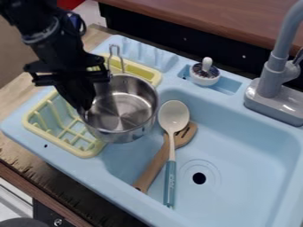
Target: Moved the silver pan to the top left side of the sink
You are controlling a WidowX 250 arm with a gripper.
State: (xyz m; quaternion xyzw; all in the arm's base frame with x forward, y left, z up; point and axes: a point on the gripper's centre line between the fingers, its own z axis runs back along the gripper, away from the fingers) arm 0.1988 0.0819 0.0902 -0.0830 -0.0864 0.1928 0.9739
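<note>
The gripper [87, 106] reaches down from the upper left and is shut on the left rim of the silver pan [131, 108]. That pan is round and open side up, its wire handle pointing to the back. It overlaps the right part of the yellow dish rack [35, 117] and the left edge of the light blue sink [254, 166]. Whether its base touches anything is hard to tell. The black gripper covers part of the pan's left wall.
A white and teal spoon [172, 150] and a wooden utensil [157, 165] lie in the basin, just right of the pan. Behind the basin stand a small pot with a white knob [204, 75] and the grey faucet [270, 77].
</note>
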